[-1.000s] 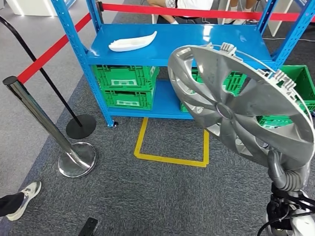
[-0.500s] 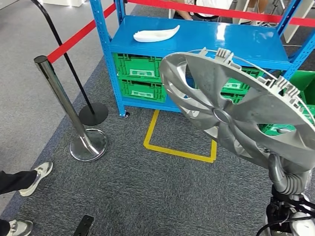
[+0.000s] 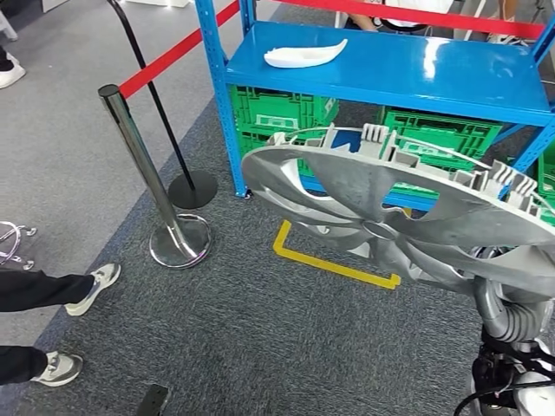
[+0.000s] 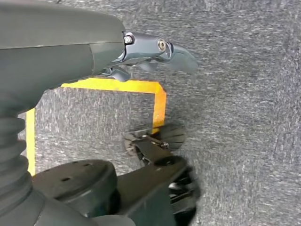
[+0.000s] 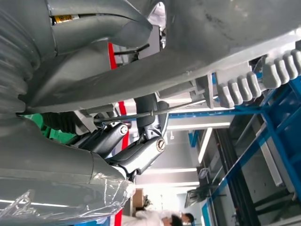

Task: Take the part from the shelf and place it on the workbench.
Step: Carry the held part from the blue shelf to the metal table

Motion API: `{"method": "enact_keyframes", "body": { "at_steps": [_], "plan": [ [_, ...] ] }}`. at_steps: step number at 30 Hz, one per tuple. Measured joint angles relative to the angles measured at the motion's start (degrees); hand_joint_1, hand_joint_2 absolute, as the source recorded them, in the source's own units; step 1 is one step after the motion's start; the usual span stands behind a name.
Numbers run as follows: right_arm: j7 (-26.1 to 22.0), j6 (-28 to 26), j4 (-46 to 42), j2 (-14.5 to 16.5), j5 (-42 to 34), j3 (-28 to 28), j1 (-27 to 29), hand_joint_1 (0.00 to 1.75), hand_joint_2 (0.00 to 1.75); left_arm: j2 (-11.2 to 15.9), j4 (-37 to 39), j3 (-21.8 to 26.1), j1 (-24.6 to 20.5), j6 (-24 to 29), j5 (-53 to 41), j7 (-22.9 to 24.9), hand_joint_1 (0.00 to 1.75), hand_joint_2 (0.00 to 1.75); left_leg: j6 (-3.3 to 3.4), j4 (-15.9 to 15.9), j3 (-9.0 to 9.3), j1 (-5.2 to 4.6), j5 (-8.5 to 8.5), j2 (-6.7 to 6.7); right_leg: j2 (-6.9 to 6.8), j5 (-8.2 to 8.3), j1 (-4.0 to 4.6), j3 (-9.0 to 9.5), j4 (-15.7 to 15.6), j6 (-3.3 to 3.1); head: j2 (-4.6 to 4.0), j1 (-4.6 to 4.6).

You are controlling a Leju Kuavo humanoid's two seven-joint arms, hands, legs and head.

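Carpet (image 3: 249, 347), grey and coarse, covers the floor, with paler smooth flooring to the left. Yellow tape (image 3: 334, 264) marks a rectangle on the carpet before a blue shelf (image 3: 393, 74). One white part (image 3: 304, 56) lies on the shelf's top board. Under that board sit green crates (image 3: 281, 108); two stacks can be made out, and how many crates each holds is hard to tell. One chrome post (image 3: 147, 182) on a round base carries a red belt (image 3: 170, 56), and a second, black post (image 3: 153, 104) stands just behind it. Two shoes (image 3: 94, 286) of a person show at the left edge.

One silver hubcap (image 3: 393, 217) is off the shelf, in the air over the carpet, gripped at its near rim by the right hand (image 3: 507, 308). In the right wrist view the fingers (image 5: 138, 155) close under the rim and the thumb lies on its other face. The left hand (image 4: 156, 49) hangs over the carpet near the tape, fingers loosely curled and holding nothing.

Against the earlier frames the whole scene has slid to the right, so the camera has turned left. The hubcap now lies flatter, nearly edge-on, where before it showed its broad face.
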Motion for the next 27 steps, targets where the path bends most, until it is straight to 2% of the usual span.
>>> {"method": "enact_keyframes", "body": {
  "at_steps": [1, 2, 3, 4, 5, 7, 8, 9, 10, 11, 12, 13, 15, 16, 17, 18, 19, 20, 21, 22, 23, 24, 25, 26, 27],
  "plan": [
    [-0.03, 0.04, -0.04, 0.00, 0.04, -0.02, 0.21, 1.75, 1.75, -0.03, 0.00, 0.02, 0.04, 0.15, -0.01, -0.03, 0.00, 1.75, -0.25, 3.53, -1.58, 0.19, -1.32, 0.25, -0.67, 0.10, 0.02, -0.22, 0.01, -0.02, 0.00, 0.00],
    [-0.04, 0.08, -0.09, 0.00, 0.09, -0.02, 0.45, 1.75, 1.75, -0.04, 0.00, 0.03, 0.13, 0.30, -0.02, -0.05, 0.00, 1.75, -0.42, 5.29, -2.27, 0.35, -1.61, 0.34, -1.32, 0.20, 0.01, -0.39, 0.02, 0.03, 0.00, -0.02],
    [-0.06, 0.10, -0.15, 0.00, 0.17, -0.02, 0.66, 1.75, 1.75, -0.02, 0.00, 0.04, 0.22, 0.44, -0.03, -0.08, 0.00, 1.75, -0.52, 4.67, -1.76, 0.47, -0.76, 0.43, -1.92, 0.28, -0.01, -0.50, 0.04, 0.13, 0.00, -0.02],
    [-0.10, 0.10, -0.25, 0.00, 0.27, -0.02, 0.81, 1.75, 1.75, 0.01, 0.00, 0.04, 0.29, 0.60, -0.07, -0.11, 0.00, 1.75, -0.56, 1.87, -0.10, 0.57, 0.92, 0.77, -2.49, 0.36, -0.05, -0.55, 0.05, 0.25, 0.00, -0.02],
    [-0.18, 0.11, -0.39, 0.00, 0.37, -0.02, 0.89, 1.75, 1.75, 0.03, 0.00, 0.05, 0.31, 0.84, -0.15, -0.13, 0.00, 1.75, -0.56, -2.23, 2.29, 0.62, 2.83, 1.78, -3.05, 0.42, -0.04, -0.56, 0.08, 0.45, 0.00, -0.02],
    [-0.45, 0.11, -0.81, 0.00, 0.49, -0.02, 1.05, 1.75, 1.75, -0.03, 0.00, 0.05, 0.13, 1.45, -0.36, -0.14, 0.00, 1.75, -0.27, -9.46, 6.10, 0.49, 5.19, 4.12, -4.05, 0.49, 0.27, -0.74, 0.33, 1.03, 0.00, -0.06],
    [-0.61, 0.11, -1.00, 0.00, 0.53, -0.02, 1.13, 1.75, 1.75, -0.09, 0.00, 0.05, 0.04, 1.87, -0.45, -0.14, 0.00, 1.75, 0.05, -11.11, 6.76, 0.39, 5.53, 4.78, -4.53, 0.57, 0.45, -0.86, 0.44, 1.38, 0.00, 0.00],
    [-0.74, 0.09, -1.13, 0.01, 0.56, -0.01, 1.24, 1.75, 1.75, -0.14, 0.00, 0.05, 0.02, 2.30, -0.51, -0.12, 0.00, 1.75, 0.48, -11.53, 6.62, 0.24, 5.53, 4.60, -5.05, 0.67, 0.56, -0.97, 0.48, 1.70, 0.00, 0.08],
    [-0.87, 0.05, -1.20, 0.03, 0.57, 0.00, 1.41, 1.75, 1.75, -0.15, 0.00, 0.05, 0.07, 2.79, -0.66, -0.08, 0.00, 1.75, 1.07, -11.41, 6.30, 0.19, 5.74, 3.87, -5.59, 0.73, 0.51, -1.00, 0.43, 2.04, 0.00, 0.20],
    [-1.00, 0.00, -1.32, 0.06, 0.58, -0.01, 1.63, 1.75, 1.75, -0.24, 0.00, 0.05, 0.18, 3.25, -0.87, -0.03, 0.00, 1.75, 1.49, -11.43, 6.10, 0.19, 5.92, 3.32, -5.51, 0.49, 0.37, -1.13, 0.63, 2.37, 0.00, 0.31],
    [-1.19, -0.04, -1.52, 0.09, 0.60, -0.03, 1.94, 1.75, 1.75, -0.27, 0.00, 0.05, 0.27, 3.67, -1.18, 0.09, 0.00, 1.75, 1.93, -11.48, 5.98, 0.20, 6.11, 2.73, -4.80, -0.34, 0.27, -1.53, 1.53, 2.64, 0.00, 0.39],
    [-1.48, -0.05, -1.79, 0.11, 0.61, -0.11, 2.35, 1.75, 1.75, -0.31, 0.00, 0.05, 0.27, 4.07, -1.57, 0.22, 0.00, 1.75, 2.33, -11.53, 5.87, 0.24, 6.34, 2.14, -3.51, -1.85, 0.22, -2.48, 3.73, 2.81, 0.00, 0.47],
    [-2.14, 0.04, -2.33, 0.11, 0.60, -0.40, 3.30, 1.75, 1.75, -0.39, 0.00, 0.02, 0.12, 4.50, -2.33, 0.50, 0.00, 1.75, 2.80, -11.54, 5.60, 0.16, 6.60, 0.89, -0.72, -5.93, 0.34, -5.80, 11.42, 2.73, 0.00, 0.62],
    [-2.39, 0.11, -2.48, 0.11, 0.60, -0.53, 3.79, 1.75, 1.75, -0.48, 0.00, -0.02, 0.04, 4.56, -2.60, 0.58, 0.00, 1.75, 2.96, -11.53, 5.46, 0.06, 6.71, 0.21, -0.02, -7.48, 0.43, -7.53, 15.33, 2.59, 0.00, 0.66],
    [-2.54, 0.17, -2.55, 0.11, 0.62, -0.61, 4.20, 1.75, 1.75, -0.56, 0.00, -0.05, 0.02, 4.54, -2.78, 0.65, 0.00, 1.75, 3.05, -11.52, 5.38, -0.03, 6.80, -0.47, 0.29, -8.03, 0.52, -8.55, 17.65, 2.45, 0.00, 0.69],
    [-2.60, 0.22, -2.60, 0.11, 0.67, -0.63, 4.55, 1.75, 1.75, -0.63, 0.00, -0.07, 0.04, 4.53, -2.89, 0.68, 0.00, 1.75, 3.10, -11.50, 5.33, -0.09, 6.88, -1.17, 0.45, -7.46, 0.58, -8.50, 17.71, 2.27, 0.00, 0.72],
    [-2.62, 0.24, -2.67, 0.11, 0.72, -0.66, 4.84, 1.75, 1.75, -0.67, 0.00, -0.08, 0.05, 4.55, -2.97, 0.68, 0.00, 1.75, 3.08, -11.47, 5.33, -0.12, 6.95, -1.88, 0.66, -5.89, 0.59, -7.24, 15.32, 2.08, 0.00, 0.72],
    [-2.69, 0.28, -2.80, 0.11, 0.75, -0.71, 5.09, 1.75, 1.75, -0.69, 0.00, -0.09, 0.02, 4.65, -3.10, 0.68, 0.00, 1.75, 3.02, -11.42, 5.33, -0.12, 7.02, -2.59, 1.26, -3.87, 0.54, -5.10, 11.29, 1.92, 0.00, 0.72],
    [-2.80, 0.35, -2.96, 0.11, 0.79, -0.78, 5.29, 1.75, 1.75, -0.70, 0.00, -0.10, -0.06, 4.86, -3.25, 0.67, 0.00, 1.75, 2.88, -11.30, 5.25, -0.20, 7.07, -3.26, 2.43, -2.43, 0.42, -2.91, 7.06, 1.79, 0.00, 0.72],
    [-2.96, 0.46, -3.17, 0.14, 0.83, -0.87, 5.52, 1.75, 1.75, -0.70, -0.01, -0.12, -0.19, 5.13, -3.42, 0.64, 0.00, 1.75, 2.69, -11.14, 5.06, -0.26, 7.14, -3.87, 3.44, -1.55, 0.27, -1.14, 3.76, 1.74, 0.00, 0.68],
    [-3.16, 0.59, -3.39, 0.18, 0.92, -0.99, 5.80, 1.75, 1.75, -0.72, -0.01, -0.14, -0.29, 5.41, -3.65, 0.61, 0.00, 1.75, 2.43, -11.01, 4.76, -0.27, 7.27, -4.41, 4.20, -1.29, 0.18, -0.17, 1.90, 1.69, 0.00, 0.68],
    [-3.36, 0.69, -3.61, 0.25, 1.09, -1.10, 6.12, 1.75, 1.75, -0.72, -0.01, -0.16, -0.36, 5.65, -3.86, 0.58, 0.00, 1.75, 2.10, -10.91, 4.41, -0.25, 7.45, -4.93, 4.42, -1.47, 0.19, 0.04, 1.39, 1.61, 0.00, 0.66],
    [-3.55, 0.78, -3.84, 0.35, 1.31, -1.23, 6.43, 1.75, 1.75, -0.73, -0.01, -0.18, -0.38, 5.81, -4.06, 0.57, 0.00, 1.75, 1.79, -10.86, 4.10, -0.14, 7.65, -5.47, 3.94, -1.34, 0.18, 0.00, 1.39, 1.44, 0.00, 0.63],
    [-3.71, 0.83, -4.05, 0.47, 1.53, -1.34, 6.64, 1.75, 1.75, -0.69, -0.01, -0.20, -0.35, 5.91, -4.30, 0.60, 0.00, 1.75, 1.48, -10.72, 3.83, -0.09, 7.65, -5.52, 3.37, -1.18, 0.16, -0.09, 1.38, 1.17, 0.00, 0.66],
    [-3.83, 0.87, -4.26, 0.57, 1.73, -1.44, 6.79, 1.75, 1.75, -0.69, 0.00, -0.25, -0.38, 5.96, -4.49, 0.64, 0.00, 1.75, 1.17, -10.06, 3.41, -0.15, 7.13, -4.83, 2.80, -1.02, 0.08, -0.12, 1.33, 0.86, 0.00, 0.45]
  ]
}}
